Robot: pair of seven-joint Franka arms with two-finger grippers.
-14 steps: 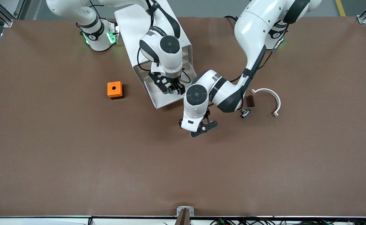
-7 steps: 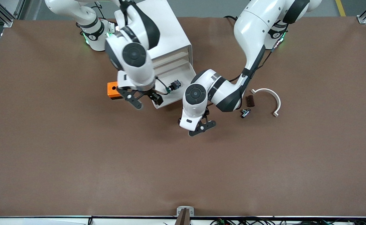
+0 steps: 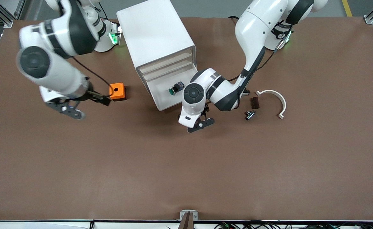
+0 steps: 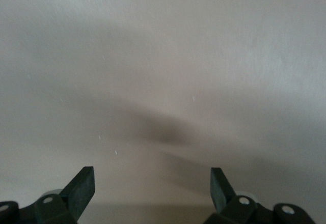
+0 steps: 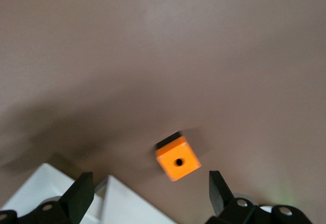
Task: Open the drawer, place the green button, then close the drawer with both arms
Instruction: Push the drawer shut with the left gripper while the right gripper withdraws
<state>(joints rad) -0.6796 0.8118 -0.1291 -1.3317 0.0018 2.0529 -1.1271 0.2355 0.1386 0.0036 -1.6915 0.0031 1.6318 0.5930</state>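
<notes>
The white cabinet (image 3: 154,31) stands toward the arms' bases, with its lowest drawer (image 3: 164,101) pulled out. The button (image 3: 174,89), green cap and black-and-blue body, lies on its side in that drawer. My left gripper (image 3: 199,123) hangs open low over the table, just off the drawer's front corner; in the left wrist view the left gripper (image 4: 151,187) has only bare table between its fingers. My right gripper (image 3: 84,106) is open and empty in the air beside the orange cube (image 3: 117,91). The right wrist view shows the right gripper (image 5: 148,192), the orange cube (image 5: 177,159) and the cabinet (image 5: 122,206).
Toward the left arm's end lie a white curved piece (image 3: 282,99), a small dark brown block (image 3: 255,102) and a small black-and-metal part (image 3: 249,114). The left arm's elbow hangs beside the open drawer.
The right arm has swung from over the open drawer out toward its own end of the table, leaving the button in the drawer. The left gripper has crept closer to the drawer's front.
</notes>
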